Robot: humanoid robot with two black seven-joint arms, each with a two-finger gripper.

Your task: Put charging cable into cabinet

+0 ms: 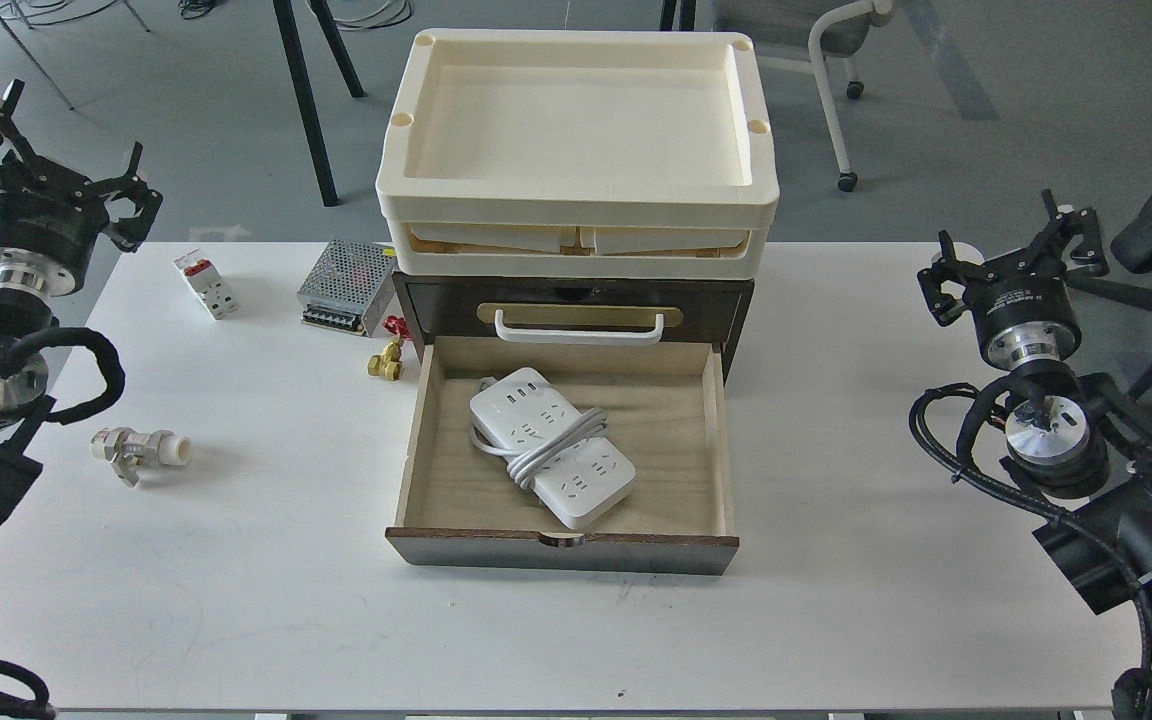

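Observation:
The charging cable, a flat white power strip with its cord wound around the middle, lies inside the open pale wood drawer of the dark brown cabinet. Cream trays are stacked on top of the cabinet. My left gripper is open and empty, at the table's far left edge, well away from the cabinet. My right gripper is open and empty, at the table's right edge.
On the white table left of the cabinet stand a perforated metal power-supply box, a small white block with a red switch, a brass valve and a white-and-metal valve. Chairs stand behind.

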